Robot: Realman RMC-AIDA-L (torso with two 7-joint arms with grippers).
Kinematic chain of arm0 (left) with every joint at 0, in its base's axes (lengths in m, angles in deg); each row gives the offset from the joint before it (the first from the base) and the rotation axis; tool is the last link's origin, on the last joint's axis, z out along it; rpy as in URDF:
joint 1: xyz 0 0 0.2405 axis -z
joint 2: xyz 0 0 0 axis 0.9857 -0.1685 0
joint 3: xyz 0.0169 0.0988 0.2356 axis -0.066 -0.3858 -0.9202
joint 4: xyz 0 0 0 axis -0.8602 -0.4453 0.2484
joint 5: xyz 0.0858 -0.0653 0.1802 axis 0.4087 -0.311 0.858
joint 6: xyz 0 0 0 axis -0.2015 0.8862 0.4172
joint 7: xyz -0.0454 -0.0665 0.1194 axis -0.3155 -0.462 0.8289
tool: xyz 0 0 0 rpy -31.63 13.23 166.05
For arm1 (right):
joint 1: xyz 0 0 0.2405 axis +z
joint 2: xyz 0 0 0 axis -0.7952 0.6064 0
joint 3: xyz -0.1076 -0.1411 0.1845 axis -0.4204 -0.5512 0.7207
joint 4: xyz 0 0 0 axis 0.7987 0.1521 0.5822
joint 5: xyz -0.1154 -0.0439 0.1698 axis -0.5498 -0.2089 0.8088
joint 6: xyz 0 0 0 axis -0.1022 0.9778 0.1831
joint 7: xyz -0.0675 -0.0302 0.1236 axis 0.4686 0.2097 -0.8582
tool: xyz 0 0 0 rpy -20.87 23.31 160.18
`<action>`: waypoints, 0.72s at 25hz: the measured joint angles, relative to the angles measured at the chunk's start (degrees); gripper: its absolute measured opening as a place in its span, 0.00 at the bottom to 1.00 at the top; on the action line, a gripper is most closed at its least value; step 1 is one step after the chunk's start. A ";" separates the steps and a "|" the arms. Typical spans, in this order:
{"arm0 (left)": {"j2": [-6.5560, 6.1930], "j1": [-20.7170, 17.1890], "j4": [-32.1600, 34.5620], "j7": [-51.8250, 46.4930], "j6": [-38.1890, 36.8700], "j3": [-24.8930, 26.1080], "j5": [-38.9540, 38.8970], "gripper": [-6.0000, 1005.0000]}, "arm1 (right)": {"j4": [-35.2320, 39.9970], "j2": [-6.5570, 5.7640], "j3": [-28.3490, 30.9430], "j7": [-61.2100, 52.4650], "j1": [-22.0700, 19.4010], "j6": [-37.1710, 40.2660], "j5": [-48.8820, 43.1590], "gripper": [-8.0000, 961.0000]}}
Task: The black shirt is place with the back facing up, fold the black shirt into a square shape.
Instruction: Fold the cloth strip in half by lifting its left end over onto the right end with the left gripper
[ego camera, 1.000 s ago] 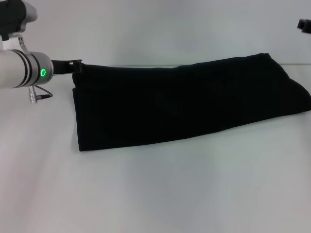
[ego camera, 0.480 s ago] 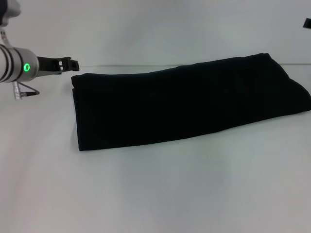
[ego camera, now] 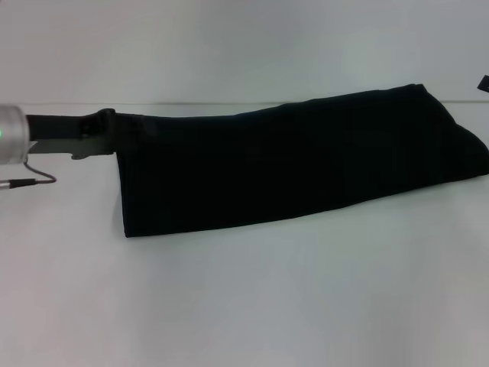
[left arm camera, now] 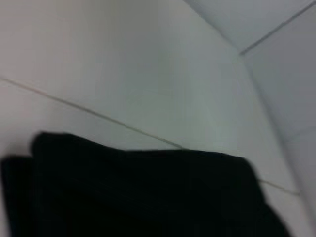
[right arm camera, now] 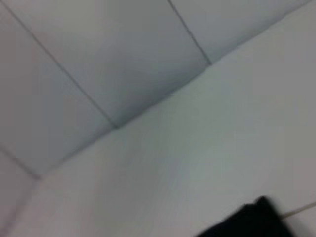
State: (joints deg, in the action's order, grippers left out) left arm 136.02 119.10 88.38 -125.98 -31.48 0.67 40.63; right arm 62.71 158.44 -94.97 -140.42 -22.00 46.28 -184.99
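Observation:
The black shirt lies folded into a long band across the white table, slanting up toward the far right. My left gripper reaches in from the left, and its black tip hovers above the shirt's far left corner, black against black. In the left wrist view the shirt fills the lower part, with the table seam behind it. Only a black sliver of my right gripper shows at the right edge, above and apart from the shirt's right end. The right wrist view catches one dark corner of the shirt.
A thin cable hangs under the left arm's silver wrist. The pale wall rises just behind the table's far edge.
My left gripper has risen a little and come back in toward the shirt's far left corner. The right gripper has slid further off the right edge. The shirt's far left edge has dropped.

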 joint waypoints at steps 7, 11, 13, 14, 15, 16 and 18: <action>-3.41 -1.03 -7.63 3.14 -12.90 7.14 -3.88 0.55 | -3.94 -1.12 6.55 16.87 -3.67 22.37 9.25 0.81; -3.62 -2.72 -9.83 1.09 -13.89 7.72 -3.47 0.55 | -4.05 -0.97 7.67 18.68 -4.34 25.39 9.21 0.81; -3.29 -3.80 -10.19 -1.15 -12.82 7.73 -3.37 0.55 | -4.06 -0.91 7.95 18.52 -4.28 25.45 9.24 0.81; -2.94 -4.36 -10.21 -2.57 -11.64 7.65 -3.14 0.55 | -4.09 -0.89 7.97 18.52 -4.14 25.40 9.27 0.81; -2.75 -4.63 -10.22 -3.31 -10.94 7.60 -2.91 0.55 | -4.12 -0.88 7.98 18.52 -3.98 25.27 9.29 0.81; -2.60 -4.80 -10.25 -3.90 -9.74 7.43 -2.29 0.55 | -4.16 -0.89 7.98 18.52 -3.72 25.10 9.27 0.81; -2.41 -4.92 -10.62 -4.22 -7.56 7.20 -0.68 0.55 | -4.54 -0.98 8.00 18.63 -3.14 24.88 9.25 0.81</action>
State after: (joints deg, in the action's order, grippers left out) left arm 133.61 114.18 77.76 -130.20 -39.05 7.86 39.95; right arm 58.17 157.46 -86.98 -121.79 -25.14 71.16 -175.74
